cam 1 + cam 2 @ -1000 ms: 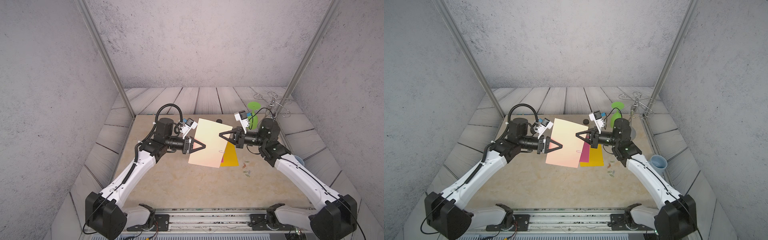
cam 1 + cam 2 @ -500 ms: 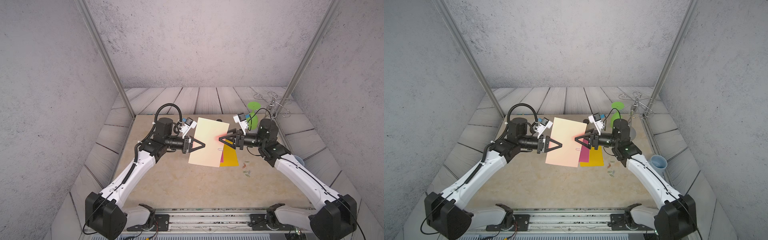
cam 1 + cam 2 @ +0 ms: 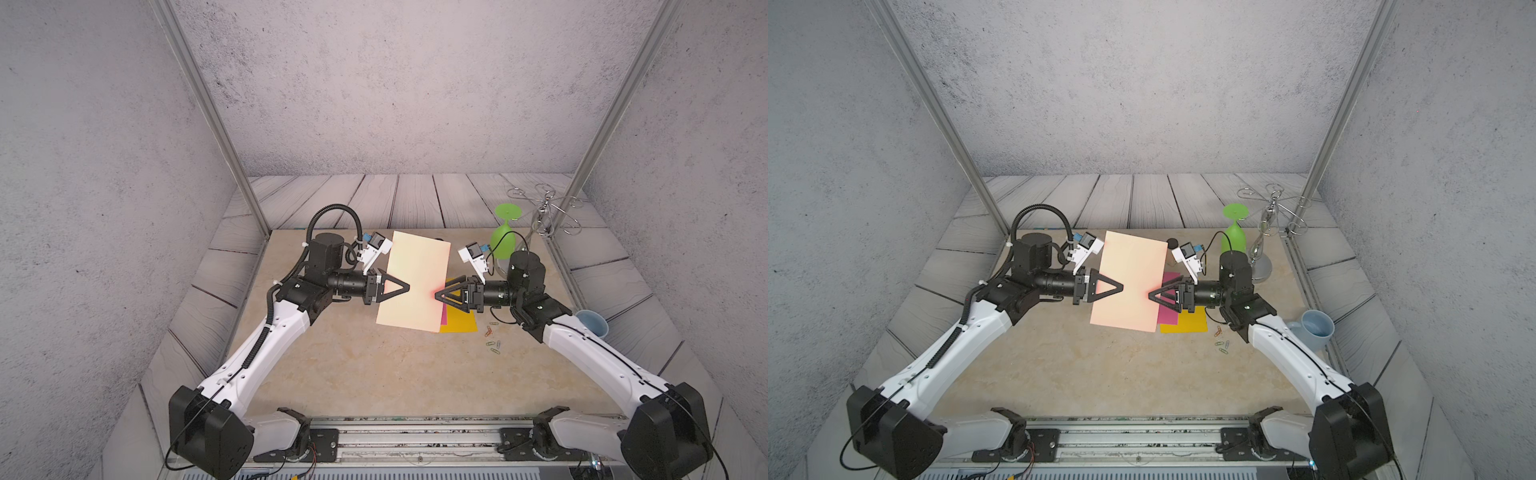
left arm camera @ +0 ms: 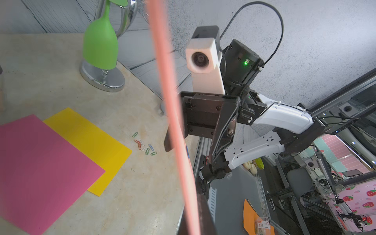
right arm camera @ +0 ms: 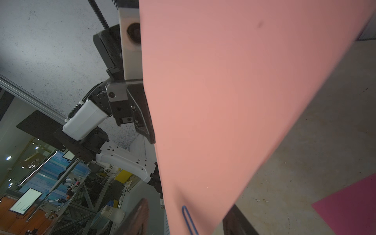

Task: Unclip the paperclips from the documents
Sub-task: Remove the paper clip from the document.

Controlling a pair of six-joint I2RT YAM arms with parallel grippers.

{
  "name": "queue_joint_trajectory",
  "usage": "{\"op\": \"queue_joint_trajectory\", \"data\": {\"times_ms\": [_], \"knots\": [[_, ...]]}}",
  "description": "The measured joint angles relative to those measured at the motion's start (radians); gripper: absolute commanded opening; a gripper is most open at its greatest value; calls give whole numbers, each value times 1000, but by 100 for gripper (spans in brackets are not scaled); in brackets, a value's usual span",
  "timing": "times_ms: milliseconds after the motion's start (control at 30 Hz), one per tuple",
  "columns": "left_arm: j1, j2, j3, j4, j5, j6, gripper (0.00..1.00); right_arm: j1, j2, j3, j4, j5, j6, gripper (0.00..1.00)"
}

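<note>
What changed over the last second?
The right gripper opened and moved along the edge of the salmon sheet toward the near side, now straddling the blue paperclip. Unchanged: left gripper shut on the salmon sheet; magenta sheet, yellow sheet and loose paperclips lying on the table.

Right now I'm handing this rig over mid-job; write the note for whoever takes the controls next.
Left gripper: shut on one edge of the salmon sheet, holding it up off the table.
Right gripper: open, fingers straddling the opposite edge, where a blue paperclip is clipped on.
Magenta sheet lies flat, overlapping the yellow sheet; no clips show on either.
Done: loose paperclips lie piled beside the yellow sheet.
Left: pull off the blue paperclip and set the salmon sheet down.
</note>
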Motion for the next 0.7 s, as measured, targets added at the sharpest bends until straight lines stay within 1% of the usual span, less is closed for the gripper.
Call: {"op": "queue_joint_trajectory", "data": {"times_ms": [133,400,467,700], "knots": [[0,0,6,-16,-7,15,0,0,-1,-11,24,-6,17,37],[0,0,14,-57,-26,43,0,0,-10,-23,39,-7,44,23],[0,0,15,-61,-29,47,0,0,-14,-23,41,-8,47,21],[3,0,16,-74,-37,55,0,0,-16,-24,47,-8,49,20]]}}
